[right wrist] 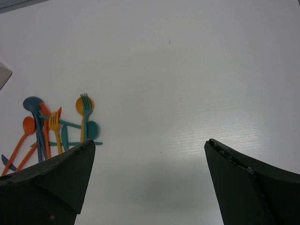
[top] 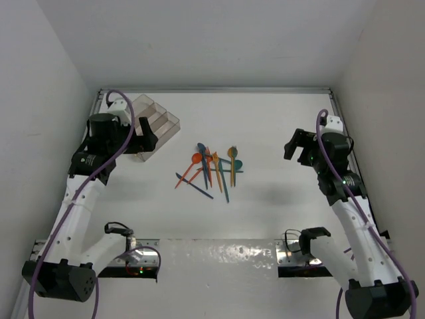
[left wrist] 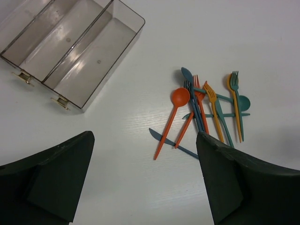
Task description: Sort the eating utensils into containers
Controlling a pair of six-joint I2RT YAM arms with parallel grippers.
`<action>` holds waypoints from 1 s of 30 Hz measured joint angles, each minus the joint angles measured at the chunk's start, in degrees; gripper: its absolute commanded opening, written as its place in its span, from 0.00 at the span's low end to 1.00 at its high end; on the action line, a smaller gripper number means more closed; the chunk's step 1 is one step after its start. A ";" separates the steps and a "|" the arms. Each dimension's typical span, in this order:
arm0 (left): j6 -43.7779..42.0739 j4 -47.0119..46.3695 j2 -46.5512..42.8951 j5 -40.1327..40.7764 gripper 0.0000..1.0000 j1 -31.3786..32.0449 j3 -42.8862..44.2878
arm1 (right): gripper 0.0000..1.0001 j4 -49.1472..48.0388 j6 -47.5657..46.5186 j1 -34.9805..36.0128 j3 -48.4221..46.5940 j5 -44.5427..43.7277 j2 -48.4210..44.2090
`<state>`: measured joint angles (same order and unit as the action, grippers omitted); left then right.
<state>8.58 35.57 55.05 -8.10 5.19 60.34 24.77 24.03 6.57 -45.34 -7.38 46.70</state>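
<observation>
A heap of thin plastic eating utensils in orange, teal and dark blue lies near the middle of the white table. The pieces overlap one another, with most handles running roughly from 12 to 6 o'clock in the top view. On the 9 o'clock side of the heap a long orange spoon slants away from the rest. Its handle crosses over a dark blue knife lying at the heap's near edge. At the 3 o'clock side, a yellow-orange fork, a yellow-orange spoon and a teal spoon lie among teal handles.

The clear, smoky plastic tray has three long parallel compartments. It sits at about 10 o'clock from the heap, well apart from it, and is turned at an angle to the table's edges. All the utensils in view are on the table surface.

The left gripper hangs over the tray's near corner. In its wrist view the jaws stand wide apart with nothing between them, the tray at 11 o'clock and the heap at 3 o'clock. The right gripper hovers at about 3 o'clock from the heap, well apart from it. Its jaws are also spread wide and hold nothing, and its wrist view shows the heap at 9 o'clock.
</observation>
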 measured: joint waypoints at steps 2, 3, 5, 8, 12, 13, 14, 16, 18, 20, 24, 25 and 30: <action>-1.31 0.20 0.28 -1.01 0.85 0.39 0.00 | 0.99 0.11 0.15 0.00 0.02 0.20 -0.46; -1.99 0.31 0.66 -0.98 0.84 0.94 0.02 | 0.99 0.13 0.22 0.00 0.11 0.46 -0.87; -2.95 0.37 1.81 -0.46 0.81 3.06 0.02 | 0.99 0.15 0.17 0.00 0.46 1.07 -1.66; -3.85 0.39 5.09 1.77 0.77 8.87 0.33 | 0.99 0.20 -0.15 0.00 1.03 3.10 -2.21; -3.78 -0.39 11.58 3.32 0.68 16.65 0.72 | 0.98 0.92 -1.09 0.00 1.57 5.62 -1.99; -3.78 -0.79 13.51 3.30 0.66 17.94 0.76 | 0.98 1.14 -1.22 0.00 1.64 6.23 -1.90; -3.82 -1.16 15.30 3.43 0.63 18.64 0.76 | 0.98 1.33 -1.38 0.00 1.68 6.82 -1.81; -4.02 -1.97 19.32 3.65 0.61 19.17 1.01 | 0.98 1.46 -1.55 0.00 1.88 8.15 -1.75; -4.37 -2.36 23.82 3.98 0.52 19.21 1.62 | 0.97 1.49 -1.55 0.00 2.34 9.22 -1.75; -5.31 -2.08 28.70 4.55 0.44 19.26 3.04 | 0.97 1.64 -1.60 0.00 2.95 10.12 -1.64; -7.08 -2.84 37.27 5.90 0.42 19.26 5.22 | 0.97 2.69 -1.79 0.00 3.41 11.43 -1.05; -7.58 -2.95 38.84 6.12 0.42 19.26 5.35 | 0.97 2.80 -1.81 0.00 3.41 11.78 -0.94; -9.42 -3.30 45.44 6.19 0.39 19.26 7.23 | 0.97 2.78 -1.97 0.00 3.52 12.96 -0.90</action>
<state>-0.84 32.27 100.49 -1.91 24.45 67.57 27.55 22.06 6.57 -41.82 5.58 45.80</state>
